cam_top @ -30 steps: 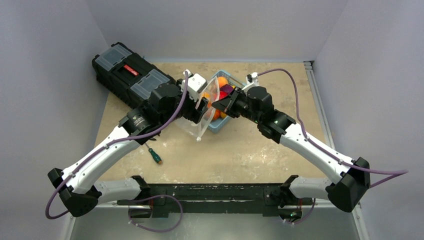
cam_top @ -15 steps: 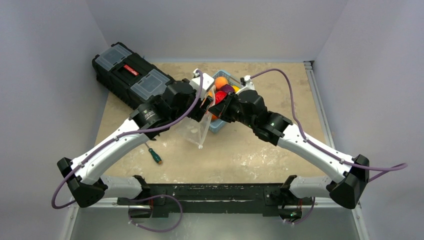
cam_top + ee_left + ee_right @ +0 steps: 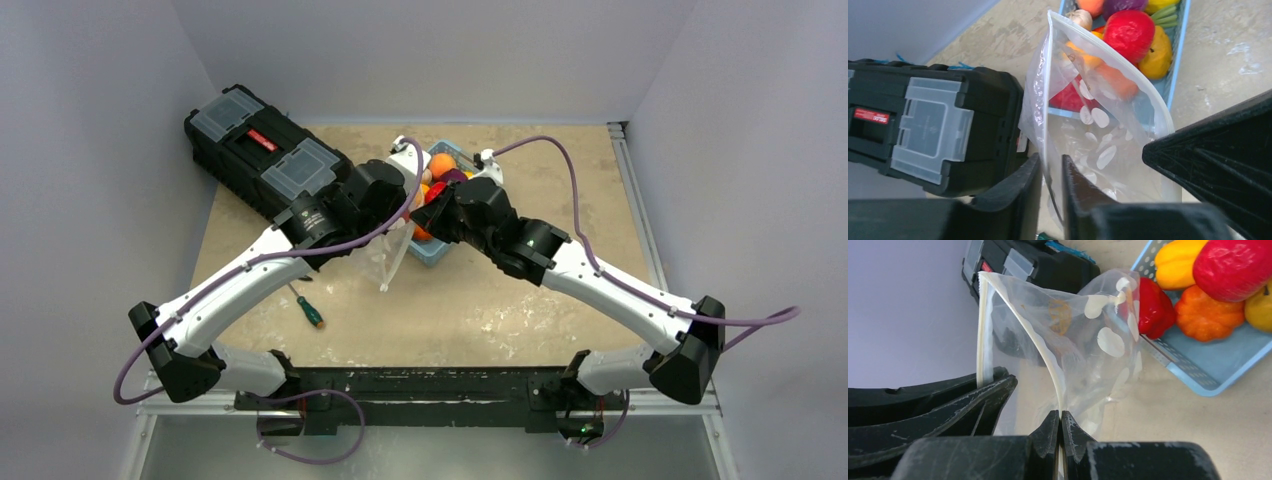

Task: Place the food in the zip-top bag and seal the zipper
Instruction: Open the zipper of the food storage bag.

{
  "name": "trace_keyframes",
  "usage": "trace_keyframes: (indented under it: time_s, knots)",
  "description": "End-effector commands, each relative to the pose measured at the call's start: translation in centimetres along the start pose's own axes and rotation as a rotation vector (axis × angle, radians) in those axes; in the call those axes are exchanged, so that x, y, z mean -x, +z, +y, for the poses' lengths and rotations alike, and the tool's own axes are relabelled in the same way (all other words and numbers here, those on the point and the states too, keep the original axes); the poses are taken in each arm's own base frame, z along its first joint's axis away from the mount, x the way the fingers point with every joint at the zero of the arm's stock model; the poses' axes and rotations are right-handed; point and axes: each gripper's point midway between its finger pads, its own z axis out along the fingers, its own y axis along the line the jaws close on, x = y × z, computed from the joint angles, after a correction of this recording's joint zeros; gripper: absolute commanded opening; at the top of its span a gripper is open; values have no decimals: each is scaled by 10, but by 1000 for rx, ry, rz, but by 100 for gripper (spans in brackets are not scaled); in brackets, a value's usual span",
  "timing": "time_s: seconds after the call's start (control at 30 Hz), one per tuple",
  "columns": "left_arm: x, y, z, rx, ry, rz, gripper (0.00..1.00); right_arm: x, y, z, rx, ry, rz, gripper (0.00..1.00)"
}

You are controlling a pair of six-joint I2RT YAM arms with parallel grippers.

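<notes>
Both grippers have shifted a little to the left over the last second, and the left gripper has gone from wide to narrow. Its jaws now stand close together with one lip of the zip-top bag running between them; from the right wrist view the lip disappears into those fingers, so we read it as a pinch. The right gripper is clamped tight on the opposite lip. Held so, the zipper splits into two strands that bow apart, and the mouth gapes in an almond shape. We judge that to be the point of the two-handed hold, since the floppy film would collapse if only one side were held. The bag hangs lifted between the grippers, just in front of the basket and beside the black toolbox. We see nothing in it: the red and orange shapes showing through the film lie behind it. All the food sits heaped in the basket, so no loading is done yet. A screwdriver lies apart on the table and plays no part. With both grippers busy, we reckon one must let go to fetch food, and the mouth may then sag shut.
</notes>
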Motion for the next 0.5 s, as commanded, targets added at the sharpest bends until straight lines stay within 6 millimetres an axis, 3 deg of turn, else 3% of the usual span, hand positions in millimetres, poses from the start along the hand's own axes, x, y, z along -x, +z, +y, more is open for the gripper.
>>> trace_keyframes:
  time_s: [0.0, 0.07, 0.23, 0.33, 0.47]
  knots:
    - [11, -21, 34, 117, 15, -36, 5, 12, -3, 34, 73, 39, -32, 0]
    - [0, -31, 37, 110, 1, 5, 0, 5, -1, 39, 103, 34, 5, 0]
    - [-41, -46, 20, -2, -77, 118, 0, -27, 0, 60, 267, -91, 148, 0]
    - [-55, -48, 8, -89, -131, 150, 0, -50, 10, 50, 255, -202, 256, 0]
    - [-65, -33, -3, -202, -274, 181, 0, -61, 30, 21, 183, -339, 313, 0]
